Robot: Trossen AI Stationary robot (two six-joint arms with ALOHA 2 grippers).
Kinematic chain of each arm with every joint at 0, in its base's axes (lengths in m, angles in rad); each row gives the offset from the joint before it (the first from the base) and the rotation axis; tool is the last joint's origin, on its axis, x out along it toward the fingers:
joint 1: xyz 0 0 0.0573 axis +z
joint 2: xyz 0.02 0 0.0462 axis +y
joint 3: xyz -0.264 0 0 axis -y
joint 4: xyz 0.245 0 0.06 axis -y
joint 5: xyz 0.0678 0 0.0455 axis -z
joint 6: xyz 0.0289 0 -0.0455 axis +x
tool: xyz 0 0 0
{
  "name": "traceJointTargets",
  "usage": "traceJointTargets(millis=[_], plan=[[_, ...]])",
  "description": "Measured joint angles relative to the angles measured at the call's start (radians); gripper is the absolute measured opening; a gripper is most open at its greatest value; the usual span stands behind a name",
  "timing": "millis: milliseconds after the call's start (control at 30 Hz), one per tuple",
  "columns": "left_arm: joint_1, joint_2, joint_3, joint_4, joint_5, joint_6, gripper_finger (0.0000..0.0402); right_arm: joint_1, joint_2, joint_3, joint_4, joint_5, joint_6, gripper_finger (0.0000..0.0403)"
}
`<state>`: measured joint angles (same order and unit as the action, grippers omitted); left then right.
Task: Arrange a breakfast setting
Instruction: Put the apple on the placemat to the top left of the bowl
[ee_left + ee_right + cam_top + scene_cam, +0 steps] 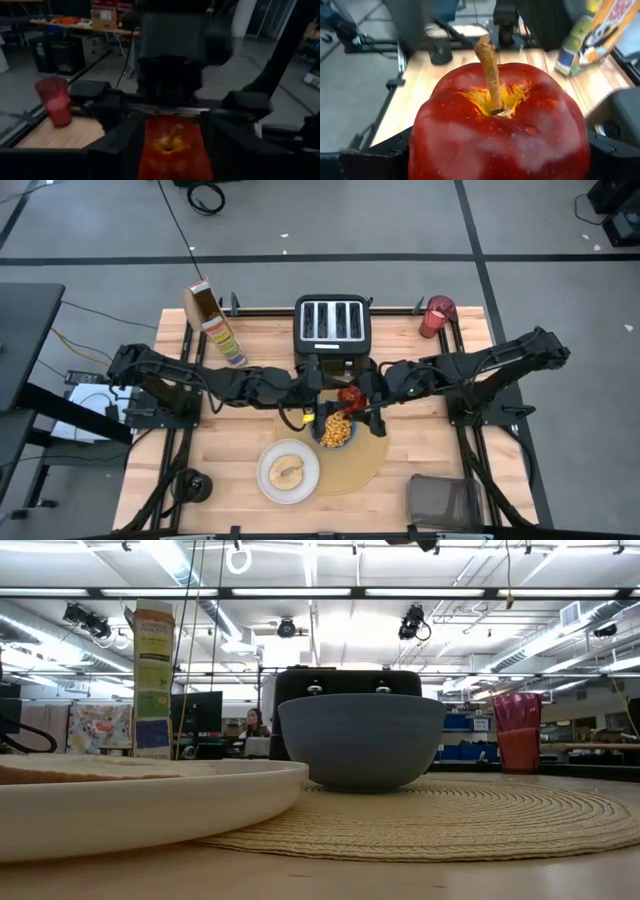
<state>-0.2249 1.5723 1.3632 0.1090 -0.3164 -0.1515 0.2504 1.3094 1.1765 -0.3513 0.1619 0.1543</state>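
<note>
My right gripper (pixel 495 165) clamps the red apple (pixel 497 125). My left gripper (pixel 172 145) seems closed on it too — a handover. Next — one releases.

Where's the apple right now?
High view: the apple is mid-table, just in front of the toaster and behind the bowl, between both hands, left and right.
</note>
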Motion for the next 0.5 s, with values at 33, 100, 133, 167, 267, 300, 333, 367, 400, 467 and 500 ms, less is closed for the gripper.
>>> traceJointTargets(millis=[33,100,133,167,267,300,333,367,400,467,500], plan=[[0.000,0.000,0.000,-0.011,-0.001,0.004,0.0188,0.000,0.004,0.001,0.000,0.000,0.000,0.0335],[0.000,0.000,0.000,-0.032,-0.001,0.005,0.0173,0.000,0.014,0.000,-0.007,0.000,0.000,0.0334],[0.000,0.000,0.000,-0.044,-0.001,0.004,0.0166,0.000,0.018,0.000,0.005,0.000,0.000,0.0334],[0.000,0.000,0.000,-0.051,0.000,0.005,0.0160,0.000,0.021,0.000,-0.004,0.000,0.000,0.0335],[-0.001,0.000,0.000,-0.078,0.002,0.005,0.0141,0.000,0.032,0.000,0.004,0.000,0.008,0.0336],[0.000,0.000,0.000,-0.085,0.001,0.004,0.0136,0.000,0.032,0.000,-0.002,0.000,0.008,0.0336],[0.000,0.000,0.000,-0.092,0.001,0.003,0.0131,0.000,0.033,0.000,-0.003,0.000,0.008,0.0335],[0.000,0.000,0.000,-0.102,0.001,-0.001,0.0126,0.000,0.036,0.000,0.006,0.000,0.010,0.0335],[0.000,0.000,0.000,-0.105,0.001,-0.010,0.0121,0.000,0.037,0.001,0.005,0.001,0.010,0.0335],[0.000,0.000,0.000,-0.117,0.000,-0.021,0.0111,-0.001,0.040,0.000,-0.005,0.001,0.011,0.0335],[0.000,0.000,0.000,-0.120,-0.001,-0.020,0.0106,-0.003,0.043,0.000,-0.001,0.000,0.011,0.0335]])
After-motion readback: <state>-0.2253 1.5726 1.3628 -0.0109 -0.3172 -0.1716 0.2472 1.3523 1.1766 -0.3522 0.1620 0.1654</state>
